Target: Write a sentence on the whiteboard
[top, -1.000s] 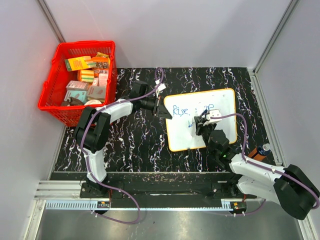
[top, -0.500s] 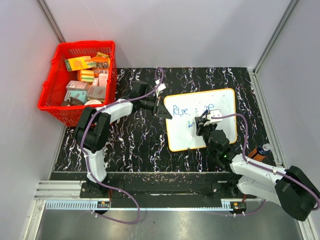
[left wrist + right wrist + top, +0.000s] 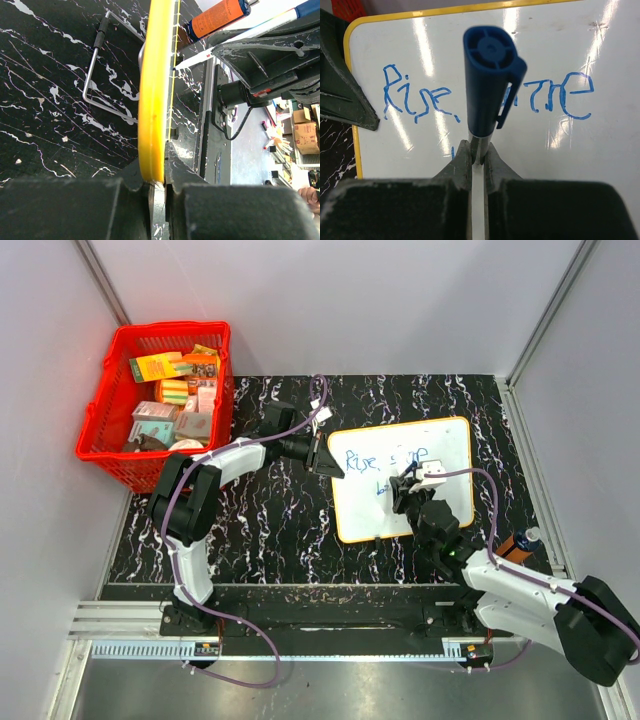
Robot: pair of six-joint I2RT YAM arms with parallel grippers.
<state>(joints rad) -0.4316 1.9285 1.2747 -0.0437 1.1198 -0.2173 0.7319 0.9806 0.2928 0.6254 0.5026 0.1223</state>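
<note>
Here, the left gripper [image 3: 326,462] pinches the whiteboard [image 3: 362,508] while the right gripper [image 3: 477,150] is closed on a blue marker [image 3: 492,75].
The whiteboard sits right of centre on the black marbled table [image 3: 270,530], well apart from the red basket [image 3: 108,435] at the far left. The left fingers are clamped on the board's yellow rim [image 3: 152,100] at its left edge. The right fingers squeeze the marker's barrel, with its capped end towards the wrist camera and its tip at the board's face. The sentence [image 3: 415,97] in blue begins "Rise," and has a second word to its right. A stroke of a lower line shows beside the marker.
</note>
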